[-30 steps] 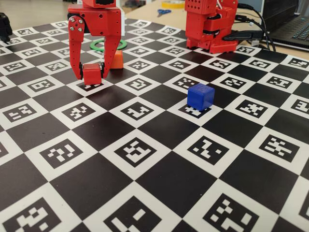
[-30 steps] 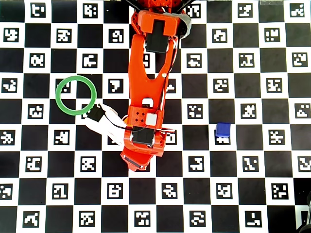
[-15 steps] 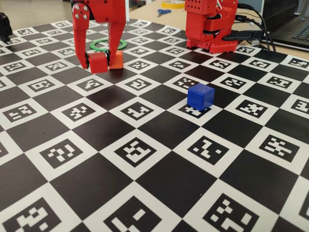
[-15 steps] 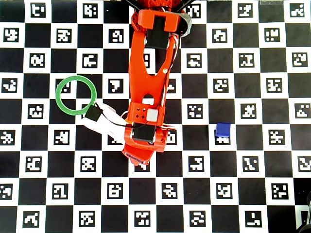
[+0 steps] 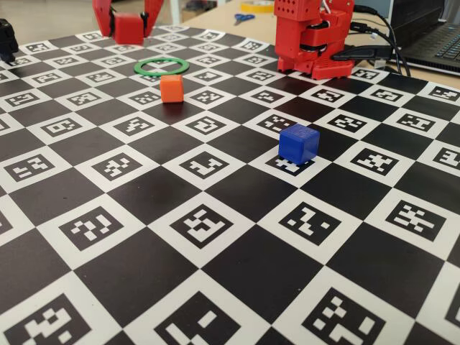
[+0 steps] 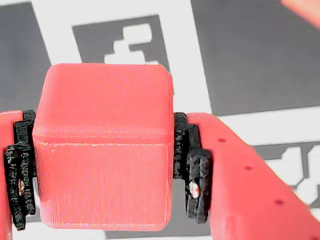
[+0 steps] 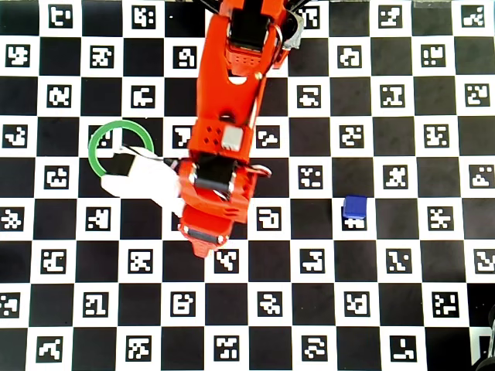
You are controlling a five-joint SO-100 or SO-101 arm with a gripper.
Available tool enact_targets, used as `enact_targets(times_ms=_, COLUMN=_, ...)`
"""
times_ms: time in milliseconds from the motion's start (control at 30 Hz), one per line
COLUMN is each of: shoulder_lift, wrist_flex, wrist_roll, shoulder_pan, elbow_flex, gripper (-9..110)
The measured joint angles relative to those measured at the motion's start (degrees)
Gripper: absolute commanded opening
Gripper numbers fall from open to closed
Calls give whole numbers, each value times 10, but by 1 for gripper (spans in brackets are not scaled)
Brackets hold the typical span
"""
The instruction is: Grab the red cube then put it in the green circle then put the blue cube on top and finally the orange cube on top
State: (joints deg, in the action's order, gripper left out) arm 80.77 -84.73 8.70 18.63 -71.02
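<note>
In the fixed view my red gripper (image 5: pixel 129 29) is raised at the top left, shut on the red cube (image 5: pixel 129 27), well above the board. The wrist view shows the red cube (image 6: pixel 102 145) clamped between the black pads (image 6: pixel 192 165) of the gripper (image 6: pixel 106 170). The green circle (image 5: pixel 162 67) lies flat on the board, lower and right of the held cube. The orange cube (image 5: pixel 172 89) sits just in front of the ring. The blue cube (image 5: pixel 298 143) stands alone toward the middle right. In the overhead view the arm (image 7: pixel 224 139) hides the red and orange cubes; the green circle (image 7: pixel 90 151) and blue cube (image 7: pixel 355 206) show.
The arm's red base (image 5: pixel 313 36) stands at the back right of the checkered marker board. Behind it lie cables and a laptop (image 5: pixel 438 43), and scissors (image 5: pixel 243 17) rest on the desk beyond. A white wrist camera housing (image 7: pixel 139 174) overlaps the ring's lower right.
The gripper has lifted the red cube off the board and carried it back and left, toward the green circle. The orange cube, partly hidden before by the fingers, now shows whole.
</note>
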Motion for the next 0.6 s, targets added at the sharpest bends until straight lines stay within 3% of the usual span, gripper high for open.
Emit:
enact_targets(times_ms=367, shoulder_lift=73, wrist_flex=-63, wrist_roll=238, shoulder_pan=110, elbow_flex=-3, gripper=7)
enact_targets(times_ms=600, shoulder_lift=117, wrist_flex=-69, wrist_roll=355, shoulder_pan=200, elbow_flex=-90, gripper=7)
